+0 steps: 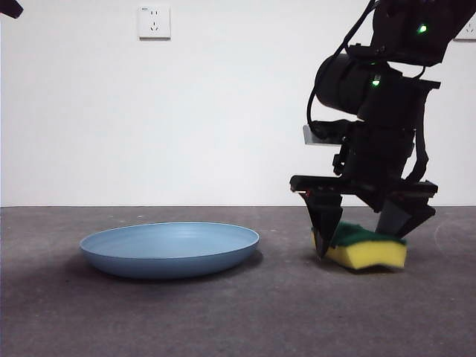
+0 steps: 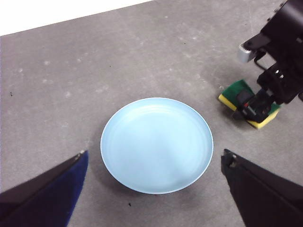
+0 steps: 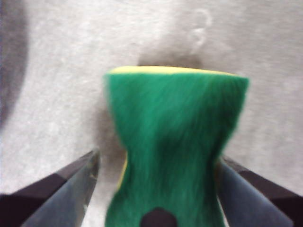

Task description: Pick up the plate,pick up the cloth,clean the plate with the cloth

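Note:
The light-blue plate (image 1: 169, 249) lies flat on the grey table, left of centre. The cloth is a yellow sponge with a green top (image 1: 366, 247), on the table to the plate's right and slightly tilted. My right gripper (image 1: 362, 239) is down at it with a jaw on each side of its waist (image 3: 157, 160). One jaw touches the cloth (image 3: 175, 142) and a small gap shows at the other. My left gripper (image 2: 155, 153) is open and empty, high above the plate (image 2: 156, 144). The left wrist view also shows the cloth (image 2: 241, 91) under the right gripper (image 2: 255, 104).
The grey table (image 1: 238, 320) ends at a white wall with a power socket (image 1: 154, 21). The left arm shows only as a black tip (image 1: 9, 7) at the top corner of the front view.

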